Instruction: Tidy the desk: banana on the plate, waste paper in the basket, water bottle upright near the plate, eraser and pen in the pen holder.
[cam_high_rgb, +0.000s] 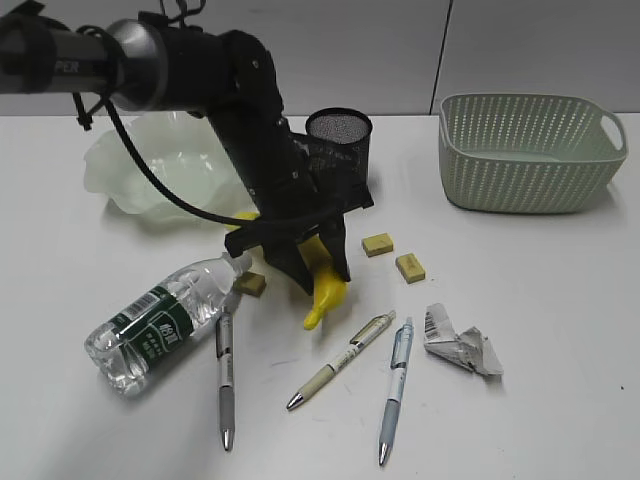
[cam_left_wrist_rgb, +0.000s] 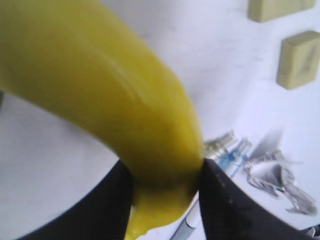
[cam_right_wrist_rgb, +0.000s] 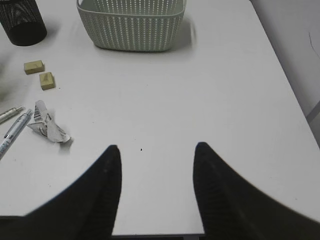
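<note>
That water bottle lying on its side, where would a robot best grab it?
Probably across the middle of the water bottle, at its green label, coming from above. It lies flat, cap toward the banana, and the round body there is even, with bare table on either side for the tool.

A big white desk (cam_high_rgb: 560, 330) fills most of the room we can see. Behind it stands a plain light gray wall (cam_high_rgb: 400, 50) with one thin line running down.

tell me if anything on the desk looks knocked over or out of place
The water bottle lies on its side at front left instead of upright. Crumpled waste paper sits on the desk, outside the basket. The left gripper holds the banana.
</note>
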